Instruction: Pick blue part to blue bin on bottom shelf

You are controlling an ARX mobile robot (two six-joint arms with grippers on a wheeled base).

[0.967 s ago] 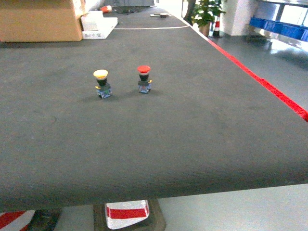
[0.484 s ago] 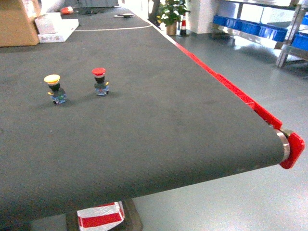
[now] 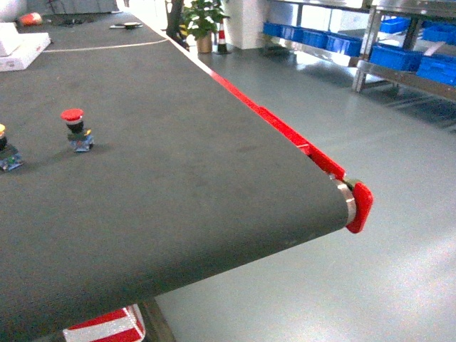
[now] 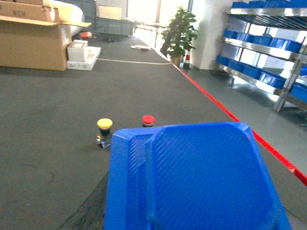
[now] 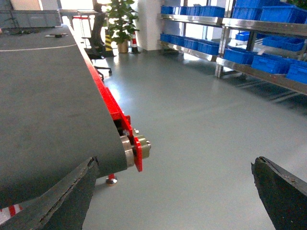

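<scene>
A bright-blue textured plastic piece, the blue part (image 4: 201, 167), fills the lower left wrist view, right at my left gripper (image 4: 192, 218), which is shut on it. One dark finger (image 4: 88, 208) shows along its left edge; the other is hidden. My right gripper (image 5: 172, 196) hangs open over the grey floor past the table's end, nothing between its fingers. Several blue crates (image 3: 402, 57) stand on steel racks (image 3: 367, 28) at the far right. I cannot tell which crate is the blue bin or make out the bottom shelf. Neither gripper shows in the head view.
A dark conveyor table (image 3: 178, 164) has a red edge strip (image 3: 285, 132) and a roller end (image 3: 353, 203). A red-capped push-button (image 3: 73, 128) and a yellow-capped one (image 4: 104, 132) stand on it. Cardboard boxes (image 4: 33, 40) sit at its far end, a potted plant (image 3: 201, 21) beyond.
The head view has swung to the right: both push-buttons slid toward the left edge, and the table's end, the floor and the racks with blue crates came into view.
</scene>
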